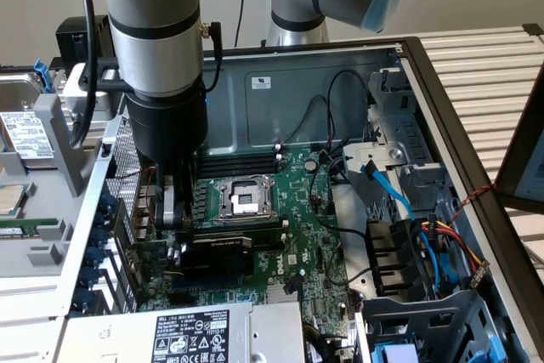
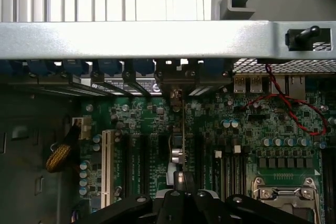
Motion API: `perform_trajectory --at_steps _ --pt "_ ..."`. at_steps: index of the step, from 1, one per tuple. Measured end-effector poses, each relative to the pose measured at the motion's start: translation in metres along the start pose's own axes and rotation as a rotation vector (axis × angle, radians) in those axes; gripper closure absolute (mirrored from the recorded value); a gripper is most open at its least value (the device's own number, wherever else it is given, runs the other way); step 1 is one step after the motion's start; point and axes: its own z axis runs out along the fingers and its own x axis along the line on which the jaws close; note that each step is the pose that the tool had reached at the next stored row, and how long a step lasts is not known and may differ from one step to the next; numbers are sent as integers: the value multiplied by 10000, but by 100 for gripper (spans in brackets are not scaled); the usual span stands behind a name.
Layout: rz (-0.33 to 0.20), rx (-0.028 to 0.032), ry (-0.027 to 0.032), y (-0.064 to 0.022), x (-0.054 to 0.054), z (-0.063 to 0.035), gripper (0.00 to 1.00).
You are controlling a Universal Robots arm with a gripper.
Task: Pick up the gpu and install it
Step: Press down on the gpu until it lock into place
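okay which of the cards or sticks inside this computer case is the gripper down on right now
The gpu, the black-shrouded card lying across the motherboard just below the CPU socket. The gripper is at its bracket end; the RAM slots lie beside the socket.

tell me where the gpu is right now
In the exterior view the gpu stands in the motherboard, just below the empty CPU socket, toward that view's left by the case's rear slots, with the gripper at its bracket end.

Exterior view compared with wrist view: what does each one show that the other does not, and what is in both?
Exterior view alone: the arm above the open case, the power supply and the blue cable.

Wrist view alone: the white slot.

Both: the motherboard, the CPU socket, the gpu and the red wire.
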Motion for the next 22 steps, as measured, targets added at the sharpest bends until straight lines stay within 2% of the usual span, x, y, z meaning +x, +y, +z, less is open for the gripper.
perform_trajectory --at_steps 12,22 --pt "-4 -6 -50 12 1 7 89" --pt "-4 -21 -60 20 2 17 89"
